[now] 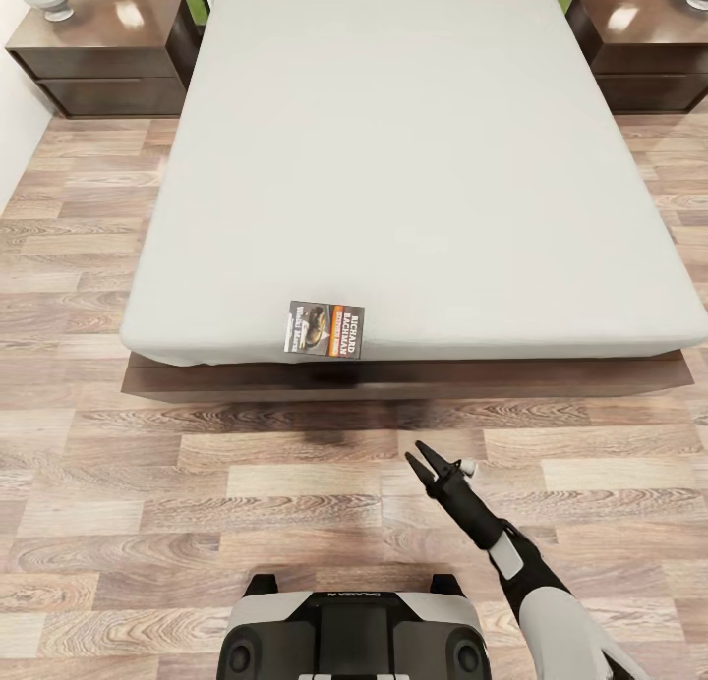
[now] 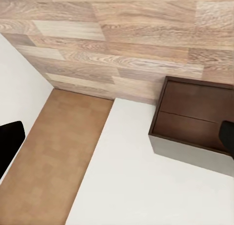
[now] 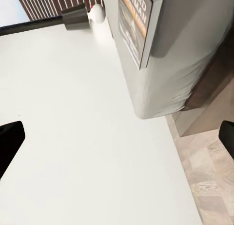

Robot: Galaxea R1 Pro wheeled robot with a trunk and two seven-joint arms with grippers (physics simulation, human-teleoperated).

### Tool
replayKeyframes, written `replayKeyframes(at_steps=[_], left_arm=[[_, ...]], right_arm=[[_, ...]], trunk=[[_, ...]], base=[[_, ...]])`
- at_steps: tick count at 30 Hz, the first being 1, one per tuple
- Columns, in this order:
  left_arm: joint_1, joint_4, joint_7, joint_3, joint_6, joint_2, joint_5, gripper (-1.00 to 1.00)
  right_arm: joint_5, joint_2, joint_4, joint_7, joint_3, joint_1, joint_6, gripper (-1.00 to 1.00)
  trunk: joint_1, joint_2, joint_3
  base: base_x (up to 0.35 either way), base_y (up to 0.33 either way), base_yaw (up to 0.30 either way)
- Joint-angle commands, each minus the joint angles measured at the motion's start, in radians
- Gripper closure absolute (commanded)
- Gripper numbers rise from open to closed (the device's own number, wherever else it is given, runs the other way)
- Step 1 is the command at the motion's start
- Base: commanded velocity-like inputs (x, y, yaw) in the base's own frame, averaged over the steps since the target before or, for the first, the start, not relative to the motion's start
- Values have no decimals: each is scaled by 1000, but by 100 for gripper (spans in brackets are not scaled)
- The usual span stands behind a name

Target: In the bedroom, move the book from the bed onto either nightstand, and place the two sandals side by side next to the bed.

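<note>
Right claw (image 1: pixel 425 461) of mine hangs over the wood-plank floor (image 1: pixel 197 483) short of the foot of the bed (image 1: pixel 423 169), its two dark fingers parted in a narrow V and holding nothing. From my head camera the book (image 1: pixel 325 329) lies flat on the mattress right at the bed's foot edge, its lower side level with the drop of that edge, and the claw sits just off to the right of it with a strip of bare floor and the dark platform frame (image 1: pixel 393 377) between them. On the right wrist camera I see the book (image 3: pixel 136 25) close to the mattress corner, and both fingertips (image 3: pixel 9 142) show at the frame's sides, well apart. Beyond the book the mattress is plain grey all the way to the head of the bed, where a dark nightstand (image 1: pixel 103 56) stands on the left side and another nightstand (image 1: pixel 644 51) on the right, each just beside the bed with a floor lane running down along the bed's side. On the left wrist camera my left claw (image 2: pixel 117 137) shows dark tips at both sides, spread wide, over floor, white wall and a dark two-drawer cabinet (image 2: pixel 192 117).
</note>
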Motion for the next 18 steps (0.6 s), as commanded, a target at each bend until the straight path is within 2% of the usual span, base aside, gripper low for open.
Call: replayKeyframes(at_steps=[1, 3, 8, 14, 18], left_arm=[[0, 0, 1, -8, -1, 0, 7, -100], [2, 0, 0, -8, -5, 0, 7, -100], [17, 0, -1, -7, -10, 2, 10, -100], [28, -2, -3, -7, -14, 5, 11, -100], [31, -3, -3, -6, -14, 3, 12, -100]], right_arm=[[-5, 6, 0, -6, -4, -7, 11, -100], [-26, 12, 8, -19, -6, -16, 11, -100], [-110, 21, 53, -34, -5, -28, 8, -100], [-153, 29, 78, -49, -3, -32, 1, -100], [-164, 40, 87, -70, -2, -34, -16, -100]], trunk=[[0, 0, 0], [0, 0, 0], [0, 0, 0], [0, 0, 0], [0, 0, 0]], base=[[0, 0, 0], [0, 0, 0], [0, 0, 0], [0, 1, 0], [0, 77, 0]])
